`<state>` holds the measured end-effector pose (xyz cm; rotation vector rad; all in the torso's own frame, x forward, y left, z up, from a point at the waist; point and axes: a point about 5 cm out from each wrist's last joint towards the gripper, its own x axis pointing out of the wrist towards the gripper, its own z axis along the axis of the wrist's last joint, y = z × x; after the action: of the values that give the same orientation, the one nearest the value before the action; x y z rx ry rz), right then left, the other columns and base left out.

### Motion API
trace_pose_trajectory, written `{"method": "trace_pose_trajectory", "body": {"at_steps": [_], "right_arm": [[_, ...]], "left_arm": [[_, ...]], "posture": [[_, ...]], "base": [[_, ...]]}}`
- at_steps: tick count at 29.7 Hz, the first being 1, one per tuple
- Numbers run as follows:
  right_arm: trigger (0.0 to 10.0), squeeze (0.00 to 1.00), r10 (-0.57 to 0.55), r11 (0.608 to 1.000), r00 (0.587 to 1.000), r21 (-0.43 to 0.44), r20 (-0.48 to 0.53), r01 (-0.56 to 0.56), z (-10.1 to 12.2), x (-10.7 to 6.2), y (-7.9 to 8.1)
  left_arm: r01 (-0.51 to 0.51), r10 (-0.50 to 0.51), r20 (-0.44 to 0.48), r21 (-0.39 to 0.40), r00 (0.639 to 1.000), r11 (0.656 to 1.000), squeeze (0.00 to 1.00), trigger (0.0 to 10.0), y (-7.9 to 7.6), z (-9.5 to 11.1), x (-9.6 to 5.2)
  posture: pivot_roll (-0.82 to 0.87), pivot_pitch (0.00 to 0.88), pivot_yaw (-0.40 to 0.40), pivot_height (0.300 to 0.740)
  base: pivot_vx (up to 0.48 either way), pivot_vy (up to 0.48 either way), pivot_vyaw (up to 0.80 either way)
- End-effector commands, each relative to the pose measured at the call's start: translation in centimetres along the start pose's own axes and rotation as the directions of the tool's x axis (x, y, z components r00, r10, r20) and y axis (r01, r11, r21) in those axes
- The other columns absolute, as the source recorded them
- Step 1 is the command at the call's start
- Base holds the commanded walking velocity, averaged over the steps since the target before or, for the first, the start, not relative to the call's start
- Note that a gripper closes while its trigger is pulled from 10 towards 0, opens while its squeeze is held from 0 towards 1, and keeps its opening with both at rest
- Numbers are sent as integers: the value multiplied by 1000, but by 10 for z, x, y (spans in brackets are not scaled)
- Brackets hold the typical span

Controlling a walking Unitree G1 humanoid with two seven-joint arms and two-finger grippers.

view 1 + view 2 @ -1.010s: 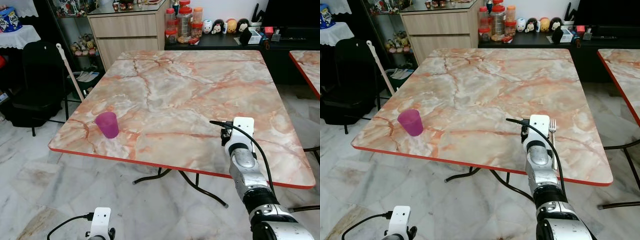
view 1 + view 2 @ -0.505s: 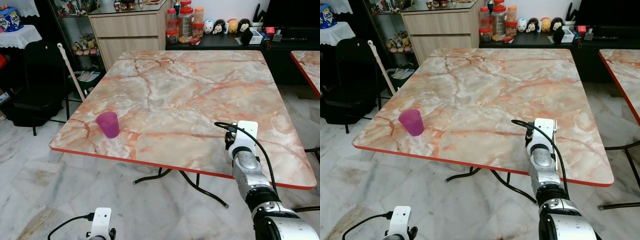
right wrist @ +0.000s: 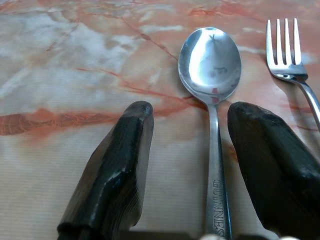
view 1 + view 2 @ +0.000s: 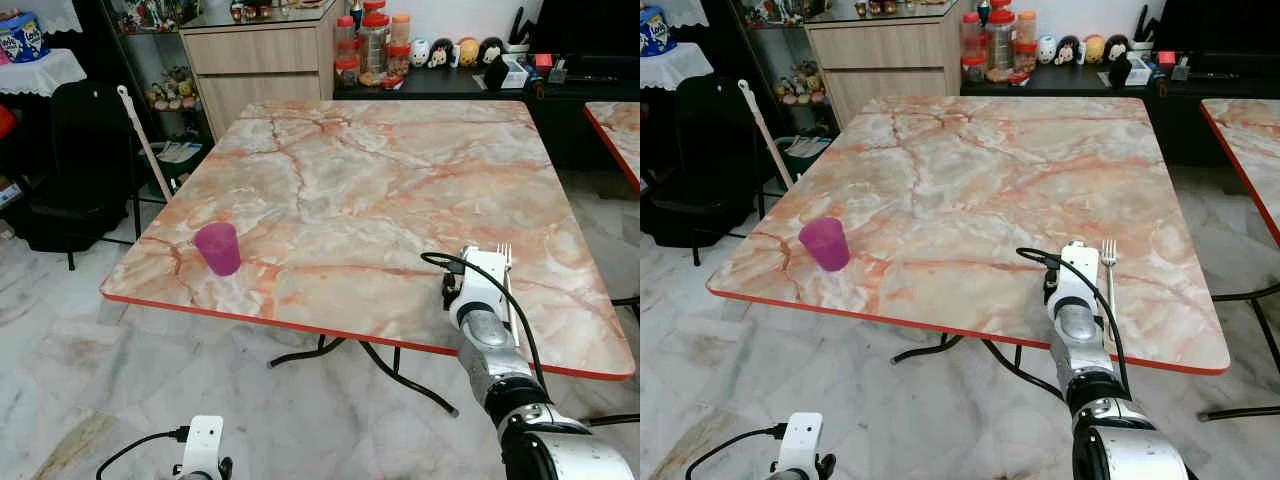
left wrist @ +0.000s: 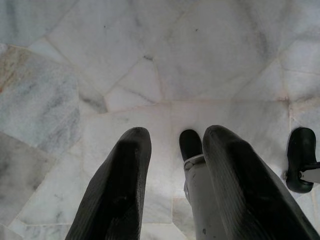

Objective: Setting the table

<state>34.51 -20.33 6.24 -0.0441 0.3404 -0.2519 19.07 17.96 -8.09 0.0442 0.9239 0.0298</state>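
We see the spoon (image 3: 214, 100) lying flat on the surface (image 4: 350, 200) between the wide-apart fingers of our right pincer (image 3: 200, 165), its handle running along them and not gripped. The fork (image 3: 290, 65) lies parallel just beside it. The left pincer (image 5: 175, 185) hangs open over the floor.

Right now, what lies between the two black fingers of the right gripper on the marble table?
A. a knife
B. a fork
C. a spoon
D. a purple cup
C: in the right wrist view the spoon lies on the table with its handle between the open fingers of the right gripper, while the fork rests beside it, outside the fingers.
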Motion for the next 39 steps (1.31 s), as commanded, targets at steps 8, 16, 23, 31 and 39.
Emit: {"method": "trace_pose_trajectory", "body": {"at_steps": [8,16,23,31,39], "right_arm": [[10000,0,-22,1000,1000,19,-7,23,0,1,0],[10000,0,-25,999,999,28,-45,26,-6,0,2],[0,0,-16,999,999,37,-39,17,-5,0,3],[0,0,-14,999,999,39,-42,16,-4,0,4],[0,0,-15,999,999,40,-46,17,-6,0,4]], "left_arm": [[-3,3,-20,1,1000,1000,0,10000,2,-5,-1],[-2,2,-24,3,1000,1000,0,10000,2,-5,-1],[-2,2,-25,3,1000,1000,0,10000,2,-5,-1],[2,-2,-29,2,1000,1000,0,10000,1,-5,-1],[10,-10,-39,3,999,1000,0,10000,1,-7,-1]], "posture": [[-39,0,90,740],[-36,0,88,740],[-36,0,87,740],[-35,0,87,740],[-37,0,89,740]], "base": [[0,0,0],[0,0,0],[0,0,0],[0,0,0],[0,0,0]]}}
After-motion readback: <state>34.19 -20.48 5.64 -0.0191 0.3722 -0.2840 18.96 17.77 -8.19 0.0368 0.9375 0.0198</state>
